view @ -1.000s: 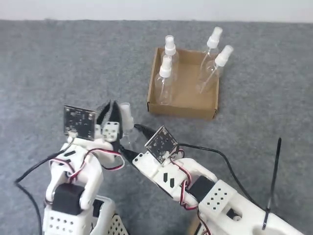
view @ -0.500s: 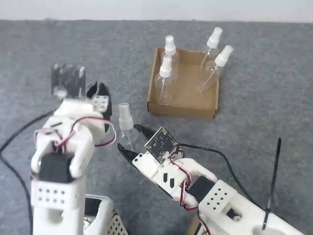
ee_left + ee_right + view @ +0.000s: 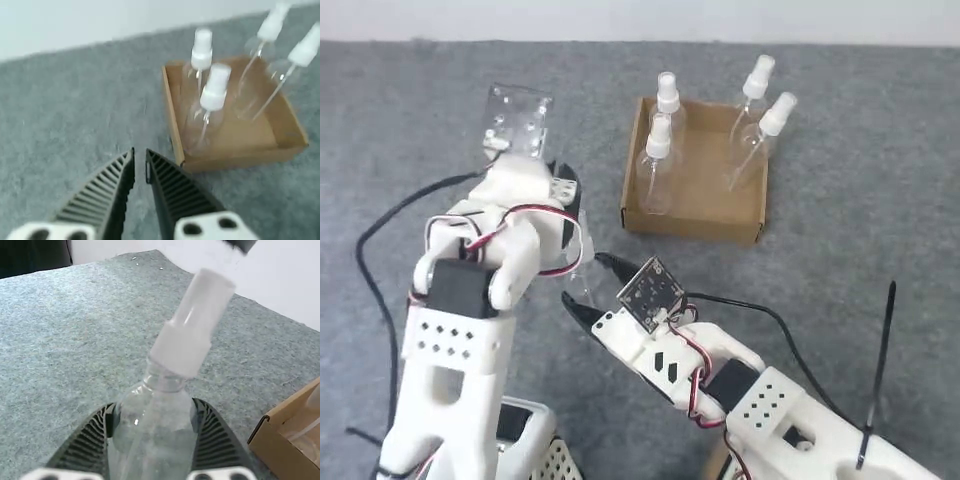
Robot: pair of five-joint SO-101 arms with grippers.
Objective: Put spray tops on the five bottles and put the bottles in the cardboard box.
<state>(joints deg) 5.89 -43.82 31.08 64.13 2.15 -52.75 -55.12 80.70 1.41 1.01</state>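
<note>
A clear bottle (image 3: 155, 440) with a white spray top (image 3: 192, 322) on its neck is held slightly tilted above the grey carpet. My right gripper (image 3: 154, 412) is shut on its body. In the high view the left arm covers part of this bottle (image 3: 583, 275), and the right gripper (image 3: 585, 280) holds it from the near side. My left gripper (image 3: 570, 205) hangs above and beyond it. Its fingers are together with nothing between them, as the left gripper (image 3: 140, 152) shows in its own wrist view. The cardboard box (image 3: 695, 220) holds several capped bottles (image 3: 658, 170).
The box (image 3: 240, 152) lies just beyond the left gripper, its bottles (image 3: 212, 100) leaning against the walls. Part of the left arm (image 3: 220, 250) hangs over the held bottle's top. Bare carpet stretches to the left and behind the box.
The left gripper came off the spray top, drew away to the left, then swung up and right toward the box, now covering part of the bottle from above. The right arm kept still.
</note>
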